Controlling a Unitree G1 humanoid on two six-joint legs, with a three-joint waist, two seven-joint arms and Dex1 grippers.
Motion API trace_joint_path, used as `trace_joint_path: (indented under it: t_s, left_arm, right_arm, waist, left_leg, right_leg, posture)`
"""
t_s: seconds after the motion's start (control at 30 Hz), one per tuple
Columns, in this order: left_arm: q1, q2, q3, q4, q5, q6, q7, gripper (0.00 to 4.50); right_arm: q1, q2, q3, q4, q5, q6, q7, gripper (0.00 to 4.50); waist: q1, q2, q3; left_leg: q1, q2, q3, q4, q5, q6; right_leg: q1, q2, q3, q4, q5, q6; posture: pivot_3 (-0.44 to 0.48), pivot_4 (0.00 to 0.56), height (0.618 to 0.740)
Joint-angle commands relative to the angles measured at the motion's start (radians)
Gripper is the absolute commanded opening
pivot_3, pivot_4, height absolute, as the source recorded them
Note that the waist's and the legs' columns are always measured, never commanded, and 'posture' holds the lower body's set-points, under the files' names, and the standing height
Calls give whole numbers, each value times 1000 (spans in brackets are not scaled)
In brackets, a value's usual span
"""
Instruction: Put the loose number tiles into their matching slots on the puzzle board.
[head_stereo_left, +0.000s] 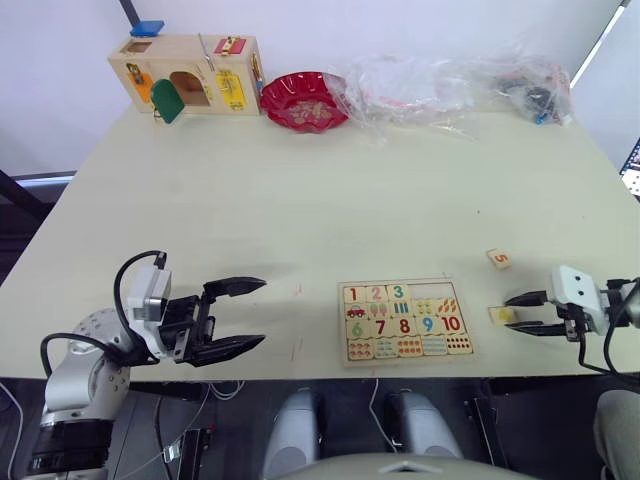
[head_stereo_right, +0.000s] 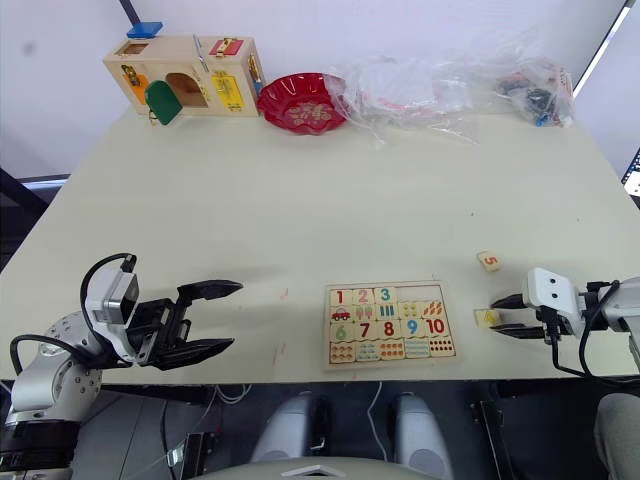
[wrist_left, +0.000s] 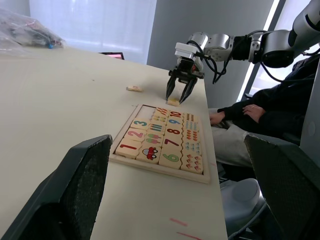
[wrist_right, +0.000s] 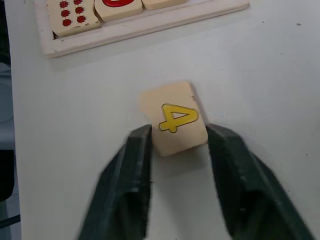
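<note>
So far tiles 1, 2 and 3 sit in the board (head_stereo_left: 405, 321); right gripper (wrist_right: 175, 142) straddles tile 4 (wrist_right: 173, 119), tile 5 (head_stereo_left: 498, 258) lies loose, left gripper (head_stereo_left: 240, 315) spread, empty.

The puzzle board (head_stereo_left: 405, 321) is a flat light-wood tray lying near the table's front edge. Its top row has tiles 1, 2 and 3 (head_stereo_left: 398, 292) seated, and the two slots (head_stereo_left: 436, 293) right of the 3 are empty. Rows below show 6-10 and counting pictures. Loose tile with a yellow 4 (wrist_right: 173, 119) lies flat just off the board's right edge, between the right gripper's fingers. Tile 5 (head_stereo_left: 499, 259) sits about as far right and farther back from the board, slightly skewed.
</note>
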Motion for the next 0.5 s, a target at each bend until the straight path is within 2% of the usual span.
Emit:
trace_joint_path:
  t_s: [0.03,0.17,0.3,0.5]
  left_arm:
    - [5,0,24,-36,-12,-11,-5,4500]
    - [7,-1,23,-36,-13,-12,-5,4500]
    - [9,-1,23,-37,-12,-13,-3,4500]
    - [16,-1,28,-39,-12,-16,-1,4500]
  right_arm:
    - [16,-8,-16,-36,11,13,-5,1296]
    - [27,-15,-30,-67,14,15,-18,1296]
    - [23,-46,-60,-176,31,101,-53,1296]
    - [-13,-94,-58,-472,30,359,-158,1296]
  waist:
    - [0,0,0]
    - [0,0,0]
    - [-2,1,0]
    - [-1,1,0]
  left_leg:
    - [0,0,0,0,0,0]
    - [0,0,0,0,0,0]
    - [0,0,0,0,0,0]
    - [0,1,0,0,0,0]
  right_leg:
    - [0,0,0,0,0,0]
    - [0,0,0,0,0,0]
    - [0,0,0,0,0,0]
    - [-1,0,0,0,0,0]
  posture:
    - [0,150,740]
    - [0,150,740]
    - [0,150,740]
    - [0,150,740]
